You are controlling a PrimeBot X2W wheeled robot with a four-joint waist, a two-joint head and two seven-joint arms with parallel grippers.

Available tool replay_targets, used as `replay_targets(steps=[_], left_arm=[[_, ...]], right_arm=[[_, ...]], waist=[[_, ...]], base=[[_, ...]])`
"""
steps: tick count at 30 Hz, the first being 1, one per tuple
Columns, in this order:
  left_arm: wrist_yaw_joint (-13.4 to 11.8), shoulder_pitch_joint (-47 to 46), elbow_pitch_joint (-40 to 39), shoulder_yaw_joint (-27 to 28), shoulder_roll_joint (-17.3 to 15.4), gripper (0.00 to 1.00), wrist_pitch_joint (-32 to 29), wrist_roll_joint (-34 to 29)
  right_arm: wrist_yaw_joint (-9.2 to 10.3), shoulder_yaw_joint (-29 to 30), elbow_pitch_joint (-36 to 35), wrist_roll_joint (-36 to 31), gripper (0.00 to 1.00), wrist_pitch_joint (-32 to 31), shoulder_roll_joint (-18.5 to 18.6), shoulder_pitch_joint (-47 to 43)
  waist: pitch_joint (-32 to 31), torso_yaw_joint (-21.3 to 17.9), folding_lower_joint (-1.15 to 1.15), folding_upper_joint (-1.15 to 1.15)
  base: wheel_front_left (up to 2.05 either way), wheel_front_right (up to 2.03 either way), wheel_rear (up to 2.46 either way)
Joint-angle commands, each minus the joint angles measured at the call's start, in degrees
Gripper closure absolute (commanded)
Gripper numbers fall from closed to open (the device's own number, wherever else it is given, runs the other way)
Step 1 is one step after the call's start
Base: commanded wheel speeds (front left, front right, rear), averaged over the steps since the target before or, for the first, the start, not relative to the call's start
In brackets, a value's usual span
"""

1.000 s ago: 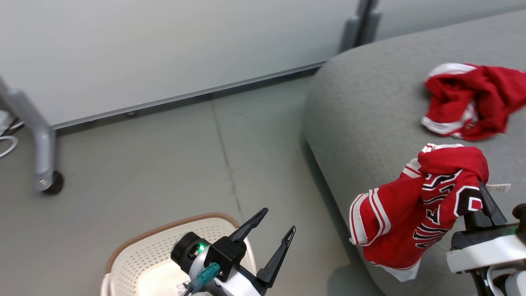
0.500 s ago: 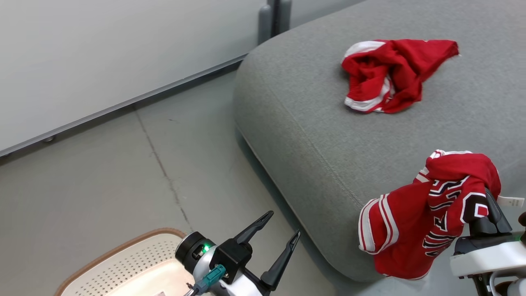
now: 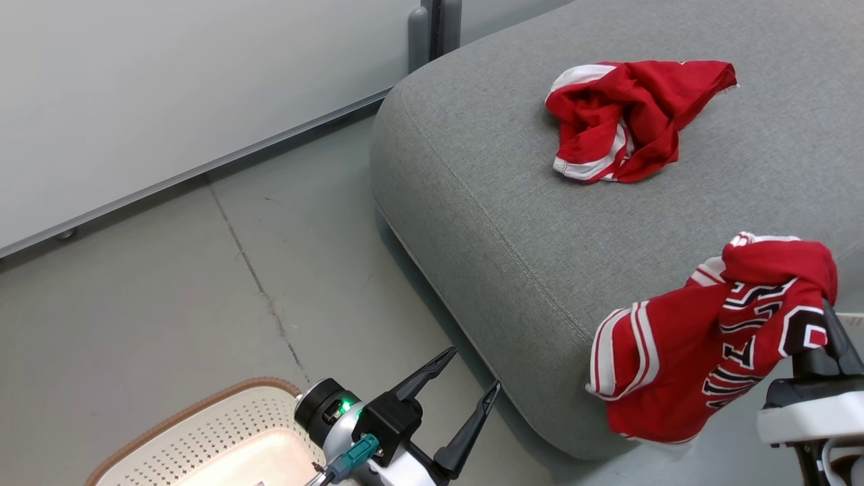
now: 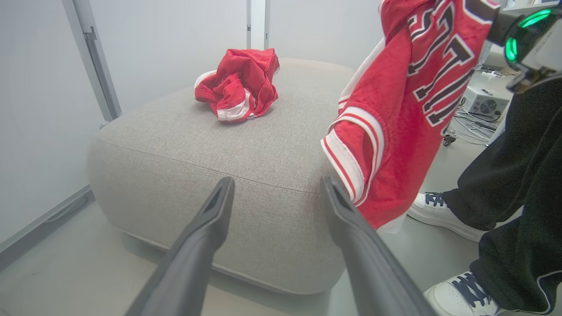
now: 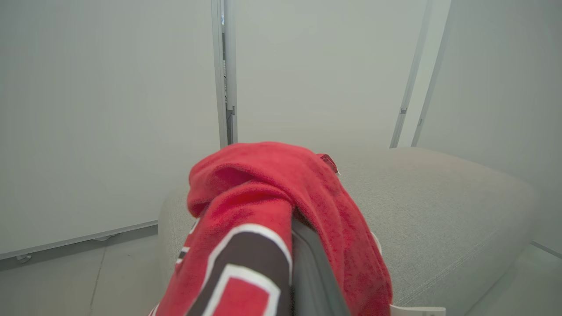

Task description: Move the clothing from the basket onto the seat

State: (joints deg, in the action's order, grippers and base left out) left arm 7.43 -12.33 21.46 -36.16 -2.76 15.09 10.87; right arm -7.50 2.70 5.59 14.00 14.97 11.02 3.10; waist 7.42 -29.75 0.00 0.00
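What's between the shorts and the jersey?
Only bare seat: in the head view nothing lies between the shorts and the hanging jersey.

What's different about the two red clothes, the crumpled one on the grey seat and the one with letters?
The shorts lie crumpled on the seat; the jersey hangs in the air by the seat's edge, with the right gripper shut on it. The shorts show plain white bands; the jersey has black-and-white lettering and striped trim. Both are red with white.
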Motion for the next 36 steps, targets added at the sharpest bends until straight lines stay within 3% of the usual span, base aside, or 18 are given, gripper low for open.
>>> replay_targets(steps=[1,11,18,26,36], left_arm=[[0.04,-0.66,0.07,0.22,-0.25,0.0,0.09,-0.23],[0.04,-2.59,-0.02,-0.88,-1.97,0.0,0.09,-1.95],[0.04,-6.78,-0.11,-3.28,-4.82,0.0,0.09,-1.96],[0.04,-12.49,-0.85,-6.19,-8.36,0.0,0.09,-1.52],[0.04,-16.82,-1.9,-8.04,-10.99,0.0,0.1,-3.17]], right_arm=[[0.01,0.32,-0.53,-0.46,1.0,0.12,0.3,0.95],[0.01,3.23,-3.48,-3.02,1.0,0.11,4.68,10.15],[0.01,7.97,-4.3,-1.93,1.0,0.11,10.89,21.6],[0.01,13.08,0.66,-1.14,1.0,0.11,18.94,32.61],[0.01,17.14,10.9,0.68,1.0,0.12,24.37,42.53]], waist=[[0.15,0.22,0.0,0.0],[5.57,2.52,0.0,0.0],[11.89,4.5,0.0,0.0],[20.02,7.7,0.0,0.0],[27.47,11.35,0.0,0.0]], base=[[0.0,0.0,0.0],[0.0,0.0,0.0],[0.0,0.0,0.0],[0.0,0.0,0.0],[0.0,0.0,0.0]])
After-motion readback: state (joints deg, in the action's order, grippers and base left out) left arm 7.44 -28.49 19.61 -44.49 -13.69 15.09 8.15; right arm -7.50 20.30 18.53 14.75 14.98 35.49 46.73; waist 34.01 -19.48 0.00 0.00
